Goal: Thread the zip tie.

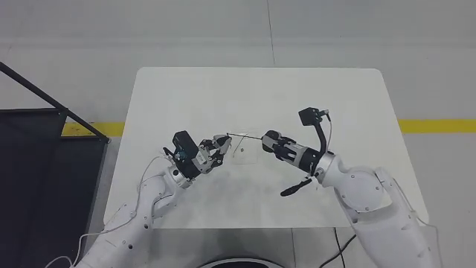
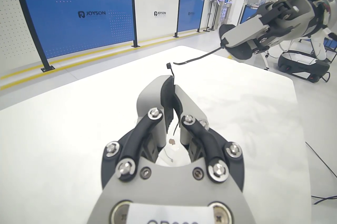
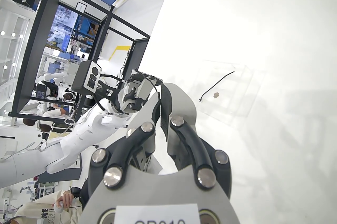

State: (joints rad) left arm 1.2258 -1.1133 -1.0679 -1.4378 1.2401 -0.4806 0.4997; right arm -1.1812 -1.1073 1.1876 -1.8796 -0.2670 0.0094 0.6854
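Zip tie (image 2: 168, 66) is pinched head-up in the pressed-together left gripper (image 2: 171, 83) above the white table (image 2: 79, 130). A black strap tail (image 2: 202, 55) is clamped by the right gripper (image 2: 227, 45), its tip just beside the head and apart from it. A second tie (image 3: 218, 82) lies in a clear tray (image 3: 237, 104).

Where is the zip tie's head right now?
In the left wrist view the head sticks up just beyond the left pincer, with the strand tip held by the right pincer close beside it, not touching.
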